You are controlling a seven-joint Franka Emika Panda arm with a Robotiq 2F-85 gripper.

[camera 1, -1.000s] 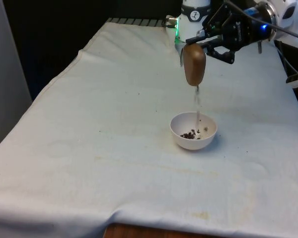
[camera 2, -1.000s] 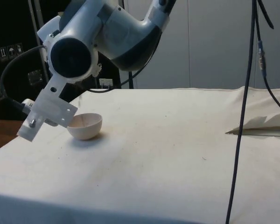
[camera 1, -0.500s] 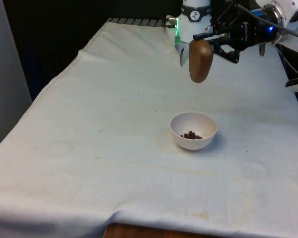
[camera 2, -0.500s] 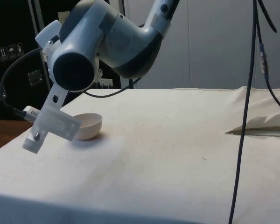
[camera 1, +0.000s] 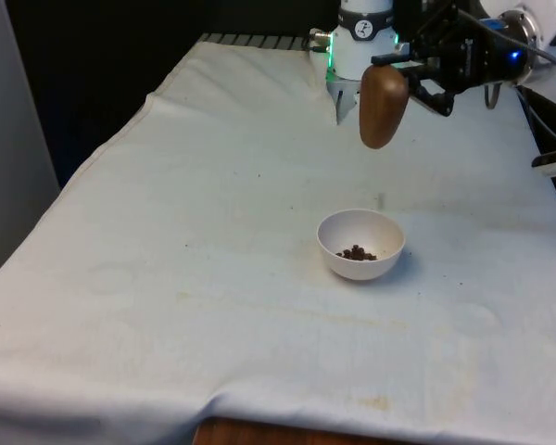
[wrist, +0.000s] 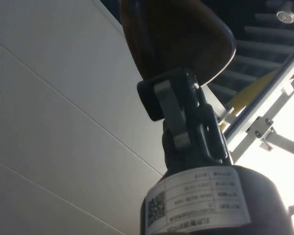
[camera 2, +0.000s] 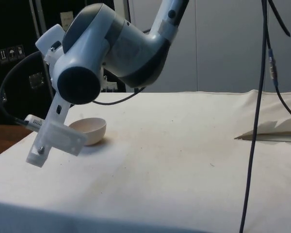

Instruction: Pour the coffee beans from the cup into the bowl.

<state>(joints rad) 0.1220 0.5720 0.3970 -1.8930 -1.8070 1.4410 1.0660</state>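
The gripper [camera 1: 410,76], clamped on the upended brown cup [camera 1: 383,106], has lifted above the bowl [camera 1: 360,244]; beans [camera 1: 356,252] delivered, a bit still falling.

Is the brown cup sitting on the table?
No, the gripper holds the brown cup up in the air, above the white bowl.

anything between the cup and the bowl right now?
Yes. In the front view the claw holds the cup upturned above the bowl; between them a small blurred bit is falling. The beans lie in the bowl.
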